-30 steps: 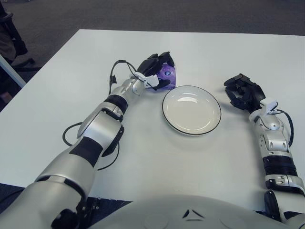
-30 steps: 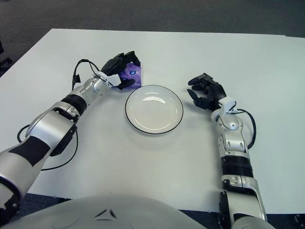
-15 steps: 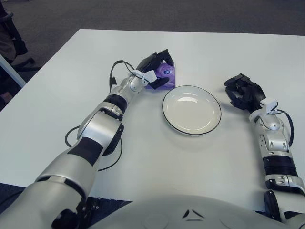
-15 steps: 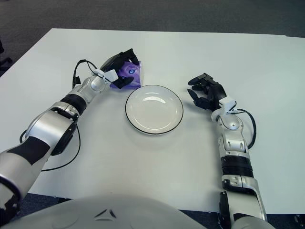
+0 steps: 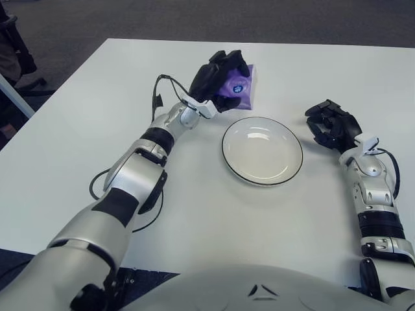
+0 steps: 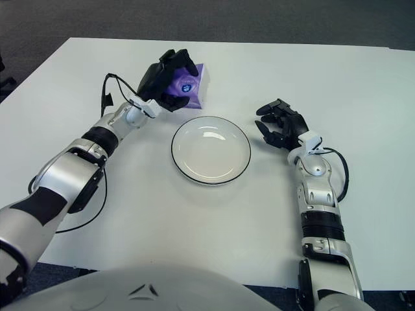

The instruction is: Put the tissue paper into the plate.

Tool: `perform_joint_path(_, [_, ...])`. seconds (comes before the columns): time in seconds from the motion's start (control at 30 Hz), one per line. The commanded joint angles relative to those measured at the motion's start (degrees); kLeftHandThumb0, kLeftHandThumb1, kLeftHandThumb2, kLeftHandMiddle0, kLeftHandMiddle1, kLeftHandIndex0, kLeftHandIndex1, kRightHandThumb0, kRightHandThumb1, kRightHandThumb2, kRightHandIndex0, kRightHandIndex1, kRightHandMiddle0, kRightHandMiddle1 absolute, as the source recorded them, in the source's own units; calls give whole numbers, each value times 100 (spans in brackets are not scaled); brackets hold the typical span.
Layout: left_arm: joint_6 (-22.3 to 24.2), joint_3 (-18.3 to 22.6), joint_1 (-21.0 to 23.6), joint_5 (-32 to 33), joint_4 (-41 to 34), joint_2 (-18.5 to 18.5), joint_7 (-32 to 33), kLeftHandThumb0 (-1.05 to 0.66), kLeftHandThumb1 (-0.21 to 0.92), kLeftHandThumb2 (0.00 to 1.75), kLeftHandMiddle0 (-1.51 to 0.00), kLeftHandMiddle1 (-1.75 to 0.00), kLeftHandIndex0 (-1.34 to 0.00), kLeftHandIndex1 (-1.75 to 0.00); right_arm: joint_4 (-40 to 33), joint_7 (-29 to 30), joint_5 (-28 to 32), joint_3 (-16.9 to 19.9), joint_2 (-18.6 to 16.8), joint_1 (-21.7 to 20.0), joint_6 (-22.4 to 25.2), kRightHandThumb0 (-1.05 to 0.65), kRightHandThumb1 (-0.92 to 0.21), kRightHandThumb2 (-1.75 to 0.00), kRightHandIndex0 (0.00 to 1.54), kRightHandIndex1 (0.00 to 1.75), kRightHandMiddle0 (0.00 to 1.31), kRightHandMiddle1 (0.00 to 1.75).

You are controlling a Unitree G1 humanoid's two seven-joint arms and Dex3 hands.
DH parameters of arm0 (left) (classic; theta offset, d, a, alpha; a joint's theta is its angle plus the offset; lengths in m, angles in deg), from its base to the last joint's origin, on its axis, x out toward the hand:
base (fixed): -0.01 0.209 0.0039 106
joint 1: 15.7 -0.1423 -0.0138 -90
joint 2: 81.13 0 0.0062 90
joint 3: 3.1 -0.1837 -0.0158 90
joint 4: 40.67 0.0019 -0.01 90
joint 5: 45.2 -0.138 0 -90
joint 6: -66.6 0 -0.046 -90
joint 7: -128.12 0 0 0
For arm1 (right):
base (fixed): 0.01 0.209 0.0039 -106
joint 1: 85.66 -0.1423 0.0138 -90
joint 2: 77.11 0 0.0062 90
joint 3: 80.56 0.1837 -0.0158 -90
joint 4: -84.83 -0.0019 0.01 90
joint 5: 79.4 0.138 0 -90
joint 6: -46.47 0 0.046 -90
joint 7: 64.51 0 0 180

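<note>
A small purple tissue packet (image 5: 238, 83) is held in my left hand (image 5: 220, 78), whose black fingers are curled around it. The hand holds it lifted above the table, just behind the far left rim of the plate. The white plate (image 5: 262, 149) with a dark rim sits empty on the white table, right of centre. The packet also shows in the right eye view (image 6: 189, 84), with the plate (image 6: 211, 149) below it. My right hand (image 5: 332, 126) rests idle on the table to the right of the plate, fingers loosely spread and holding nothing.
The white table (image 5: 78, 142) spreads wide to the left and front. A black cable (image 5: 159, 97) runs along my left forearm. Dark carpet lies beyond the table's far edge.
My left hand has lifted the purple packet off the table and carried it up and slightly right, toward the plate's far side. The right hand has not moved.
</note>
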Motion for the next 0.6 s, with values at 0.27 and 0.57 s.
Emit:
perform_joint_path(0.27, [-666,-40,-89,-686,-1115,-320,610,0,25,139,-61,-175,-50,-171,553,-43,-168,-148,-69,485,551,-1,-74,-53,59,146,45,130])
perform_joint_path(0.57, [-962,-212,-540,-1005,-1905,-229,558,0,24,141,-63,-175,-49,-172,549,-54,-167,-157,-68,477,561,-1,-74,-53,59,145,45,130])
